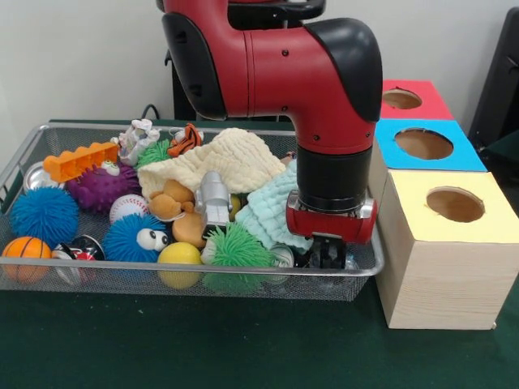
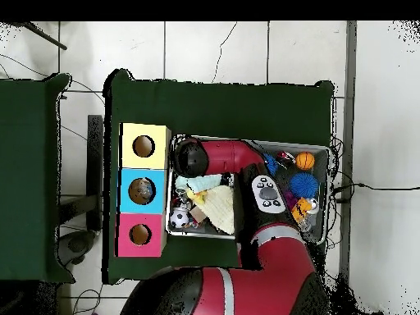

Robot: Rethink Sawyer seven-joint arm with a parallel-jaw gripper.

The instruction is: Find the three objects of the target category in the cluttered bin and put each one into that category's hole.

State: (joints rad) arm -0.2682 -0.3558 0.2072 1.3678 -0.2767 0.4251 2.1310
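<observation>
The gripper (image 1: 328, 253) is sunk into the wire bin (image 1: 24, 158) at the corner nearest the yellow box (image 1: 442, 251), low among the clutter. Whether its tips are apart or together honestly can't be made out, since they're buried behind the mesh wall.

Everything else is placed off that yellow box. A mint cloth (image 1: 272, 212) is bunched just beside the gripper, on the side away from the box, and a cream cloth (image 1: 227, 162) is draped further along. A spiky green ball (image 1: 235, 247) and a yellow ball (image 1: 179, 255) are parked along the bin's front wall, further from the box. A fuzzy blue ball with googly eyes (image 1: 134, 237) is seen past those, with a basketball (image 1: 26, 250) at the far corner.

The blue box (image 1: 422, 146) and red box (image 1: 409, 99) are lined up behind the yellow one, each with a round hole on top.

Which category is the target can't be told here.
</observation>
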